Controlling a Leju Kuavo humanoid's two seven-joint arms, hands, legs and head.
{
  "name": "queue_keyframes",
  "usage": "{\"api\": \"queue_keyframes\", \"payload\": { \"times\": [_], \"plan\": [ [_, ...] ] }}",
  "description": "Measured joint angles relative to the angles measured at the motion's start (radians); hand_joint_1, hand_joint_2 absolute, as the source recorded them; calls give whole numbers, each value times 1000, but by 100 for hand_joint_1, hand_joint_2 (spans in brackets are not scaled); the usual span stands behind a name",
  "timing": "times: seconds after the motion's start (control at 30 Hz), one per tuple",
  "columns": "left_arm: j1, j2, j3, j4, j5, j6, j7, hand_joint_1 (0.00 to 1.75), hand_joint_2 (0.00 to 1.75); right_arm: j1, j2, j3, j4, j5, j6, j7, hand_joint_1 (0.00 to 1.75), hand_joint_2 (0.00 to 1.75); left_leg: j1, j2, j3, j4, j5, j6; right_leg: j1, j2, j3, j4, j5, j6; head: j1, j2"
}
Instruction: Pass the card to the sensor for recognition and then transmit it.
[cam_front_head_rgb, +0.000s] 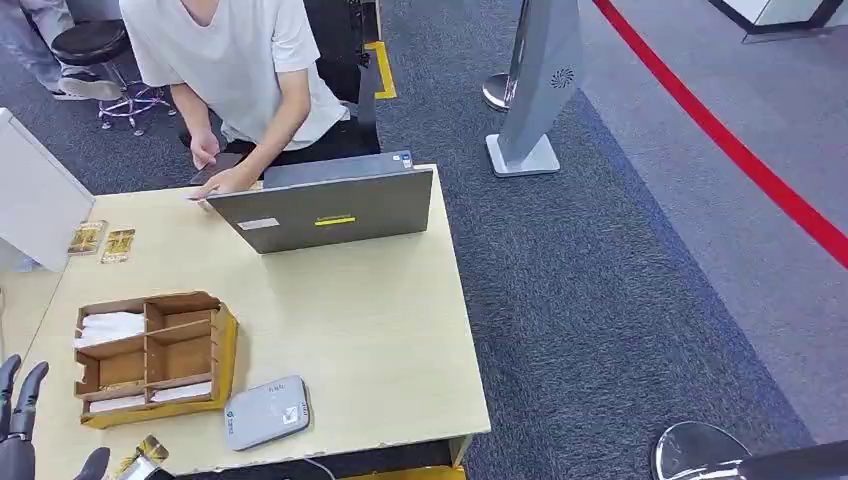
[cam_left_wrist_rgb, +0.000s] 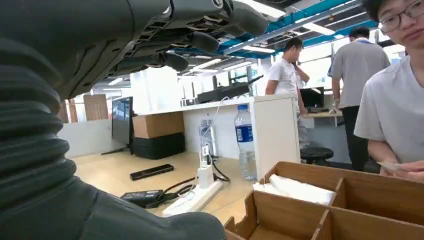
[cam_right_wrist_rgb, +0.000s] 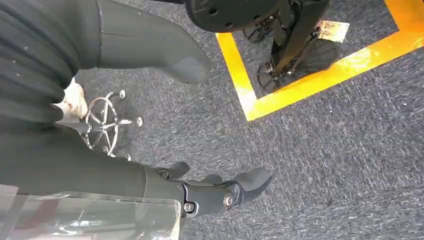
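The pale wooden worktop (cam_front_head_rgb: 380, 330) lies below me, with grey carpet (cam_front_head_rgb: 600, 300) to its right, crossed by a red line (cam_front_head_rgb: 740, 155). At the far edge a person in a white shirt (cam_front_head_rgb: 235, 60) leans over an open grey laptop (cam_front_head_rgb: 330, 208), holding what seems to be a card (cam_front_head_rgb: 215, 165) in their hands just beside the laptop's left corner; I cannot read it clearly. Nearer to me stands a wooden divided box (cam_front_head_rgb: 150, 355) holding white items, and touching its near right corner lies a flat grey sensor (cam_front_head_rgb: 266, 412). Two small gold-printed cards (cam_front_head_rgb: 102, 241) lie side by side by the worktop's left edge, well apart from the box. My left robot hand (cam_front_head_rgb: 25, 410) hovers by the near left corner, fingers apart, holding nothing. My right robot hand (cam_right_wrist_rgb: 165, 100) hangs over the carpet, thumb and fingers spread, empty.
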Motion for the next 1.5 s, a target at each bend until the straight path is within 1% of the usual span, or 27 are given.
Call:
{"api": "queue_keyframes", "payload": {
  "times": [0.2, 0.33, 0.5, 0.73, 0.97, 1.4, 1.5],
  "plan": [
    [6, -1, 11, 8, -3, 1, 12, 0, 175, 1, 0, 0, 0, 14, 14, 3, 0, 175, 0, 0, 0, 0, 0, 0, 0, 0, 0, 0, 0, 0, 0, 0],
    [10, -10, 28, 19, -28, 27, 14, 0, 175, 3, 0, 0, -3, 14, 13, 3, 0, 175, 0, 0, 0, 0, 0, 0, 0, 0, 0, 0, 0, 0, 0, 0],
    [11, -32, 45, 34, -85, 63, 14, 0, 175, 15, 0, 3, -12, 10, 6, 21, 0, 175, 0, 0, 0, 0, 0, 0, 0, 0, 0, 0, 0, 0, 0, 0],
    [4, -61, 46, 44, -122, 92, 10, 0, 175, 29, 0, 5, -25, -3, 0, 40, 0, 175, 0, 0, 0, 0, 0, 1, 0, 0, -1, 0, 0, 0, 0, 0],
    [-8, -76, 45, 56, -109, 95, 15, 0, 175, 33, 0, 6, -29, 5, -2, 58, 0, 175, 0, 0, 0, 0, 0, 0, 0, 0, -1, 0, 0, 0, 0, 0],
    [-9, -76, 45, 64, -85, 86, 2, 0, 175, 33, 0, 7, -28, 29, 6, 61, 0, 175, 0, 0, 0, 0, 0, 0, 0, 0, -1, 0, 0, 0, 0, 0],
    [-14, -69, 45, 64, -87, 83, -11, 0, 175, 33, 0, 10, -28, 36, 8, 59, 0, 175, 0, 0, 1, 0, 0, 0, 0, 0, -1, 0, 0, 0, 0, 0]
  ]
}}
